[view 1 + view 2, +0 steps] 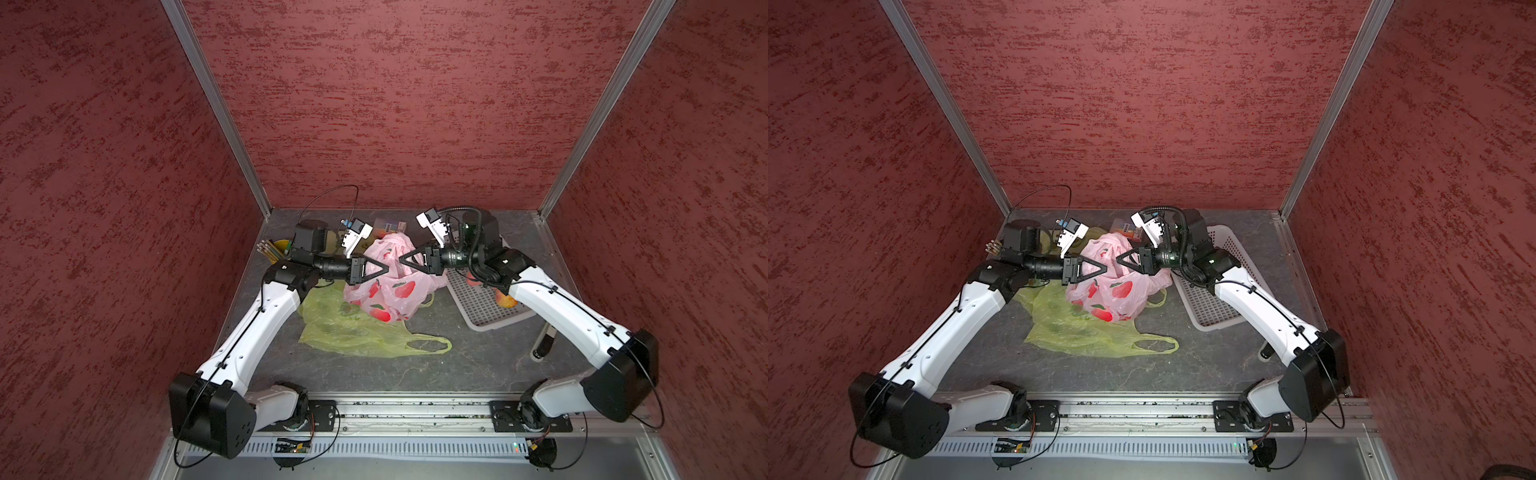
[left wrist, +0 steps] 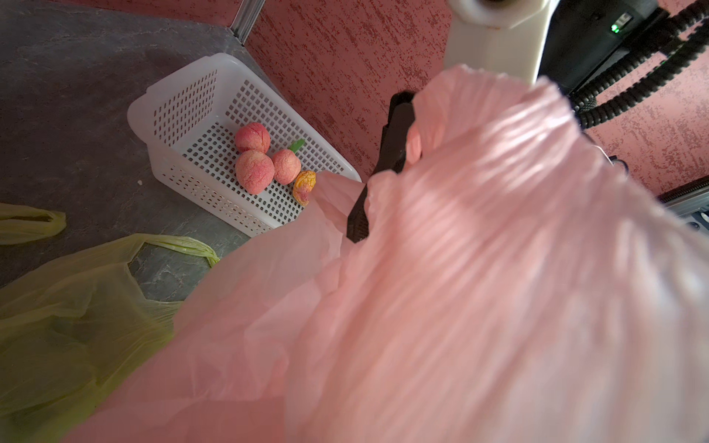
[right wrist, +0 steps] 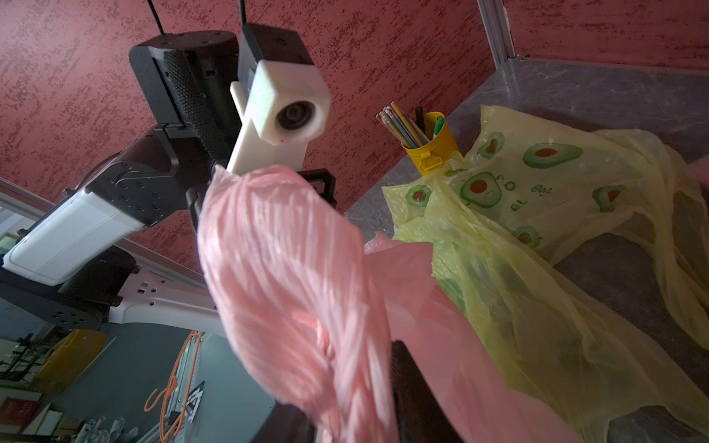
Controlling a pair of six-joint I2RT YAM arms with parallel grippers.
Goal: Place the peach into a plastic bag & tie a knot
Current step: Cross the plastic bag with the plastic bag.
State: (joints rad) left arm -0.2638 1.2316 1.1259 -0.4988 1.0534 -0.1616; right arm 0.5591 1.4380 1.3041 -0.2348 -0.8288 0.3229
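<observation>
A pink plastic bag (image 1: pixel 388 293) printed with red fruit stands bunched at the middle of the table, seen in both top views. My left gripper (image 1: pixel 387 270) and right gripper (image 1: pixel 401 260) meet tip to tip at its gathered top. In the left wrist view pink film (image 2: pixel 460 268) hides my left jaws. A twisted pink strand (image 3: pixel 291 268) runs between the right gripper's dark fingers (image 3: pixel 414 383). Three peaches (image 2: pixel 254 171) lie in the white basket (image 2: pixel 184 115). The bag's inside is hidden.
A yellow-green avocado-print bag (image 1: pixel 353 328) lies flat beside and under the pink one. A yellow cup of pencils (image 1: pixel 276 248) stands at the back left. The basket (image 1: pixel 482 307) sits under my right arm. A small box (image 1: pixel 388 226) rests by the back wall.
</observation>
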